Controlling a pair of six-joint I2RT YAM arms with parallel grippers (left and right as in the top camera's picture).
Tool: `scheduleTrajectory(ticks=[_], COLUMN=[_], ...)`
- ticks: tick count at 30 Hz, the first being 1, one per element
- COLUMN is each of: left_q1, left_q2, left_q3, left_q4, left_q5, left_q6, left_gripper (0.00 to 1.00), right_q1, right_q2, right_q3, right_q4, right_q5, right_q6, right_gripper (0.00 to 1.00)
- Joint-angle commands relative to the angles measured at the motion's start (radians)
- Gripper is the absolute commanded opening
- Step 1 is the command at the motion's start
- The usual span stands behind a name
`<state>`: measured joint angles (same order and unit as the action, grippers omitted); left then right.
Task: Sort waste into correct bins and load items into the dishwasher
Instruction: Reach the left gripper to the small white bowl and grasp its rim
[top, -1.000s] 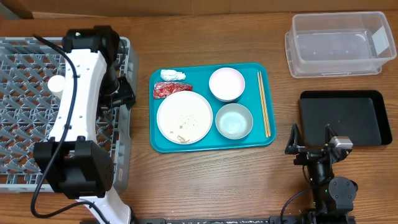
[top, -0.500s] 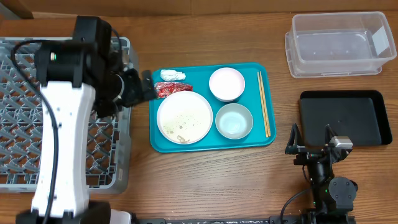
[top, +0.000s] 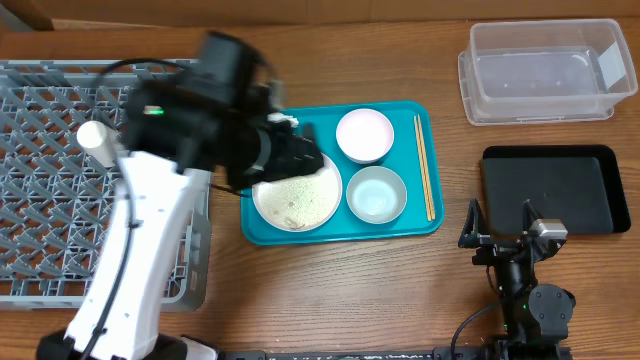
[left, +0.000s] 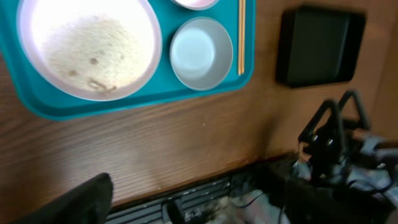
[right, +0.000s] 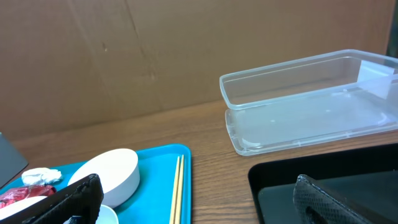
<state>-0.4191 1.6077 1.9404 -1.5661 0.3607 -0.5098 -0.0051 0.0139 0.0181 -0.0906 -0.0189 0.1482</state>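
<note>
The white plate (top: 300, 200) with food scraps, pink bowl (top: 365, 135), grey-blue bowl (top: 376, 193) and chopsticks (top: 424, 165) lie on the teal tray (top: 410, 226). My left gripper (top: 303, 157) hovers open over the tray's left side, above the plate's top edge, holding nothing. It hides the red wrapper in the overhead view; a bit of tissue (top: 288, 119) shows beside it. The small white cup (top: 93, 135) stands in the grey dish rack (top: 50, 230). My right gripper (top: 503, 222) rests open near the black tray (top: 552, 188), empty. The right wrist view shows the tissue (right: 40, 176) and wrapper (right: 15, 196).
The clear tub (top: 545, 70) stands at the back right, behind the black tray. My left arm crosses the rack's right wall. In the left wrist view one finger (left: 81, 199) shows at the lower left, above the table's front edge.
My left arm has swung right, from above the rack to above the tray's left side, now covering the red wrapper. The cup stays in the rack. The right arm has not moved.
</note>
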Motion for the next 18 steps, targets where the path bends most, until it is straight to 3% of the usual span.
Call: scheduleTrajectory(ticks=[1,4,8,12,18], left_q1=[-0.163,-0.285,-0.392,-0.446,-0.451], left_q2=[0.072,0.151,0.277,0.382,0.515], left_q3=[-0.026,-0.045,-0.047,-0.047,-0.047], left_q4=[0.032,0.093,0.196,0.278,0.339], left_q5=[-0.147,-0.307,-0.471,-0.483,-0.443], left_q6=[-0.111,-0.204,-0.185,-0.126,-0.171], left_gripper=[0.79,0.69,0.63,0.66,0.62], right_q1=[0.006,0.006,0.006,0.006,0.006], right_q2=[-0.011,-0.011,-0.011,-0.011,-0.011], right_q3=[-0.010,-0.010,-0.010,-0.010,-0.010], right_q4=[0.006,0.006,0.006,0.006,0.006], right_q5=[0.007,0.007,0.007,0.007,0.007], right_q6=[-0.007,-0.007,-0.007,-0.007,-0.007], right_gripper=[1.00,1.00,1.00,1.00,1.00])
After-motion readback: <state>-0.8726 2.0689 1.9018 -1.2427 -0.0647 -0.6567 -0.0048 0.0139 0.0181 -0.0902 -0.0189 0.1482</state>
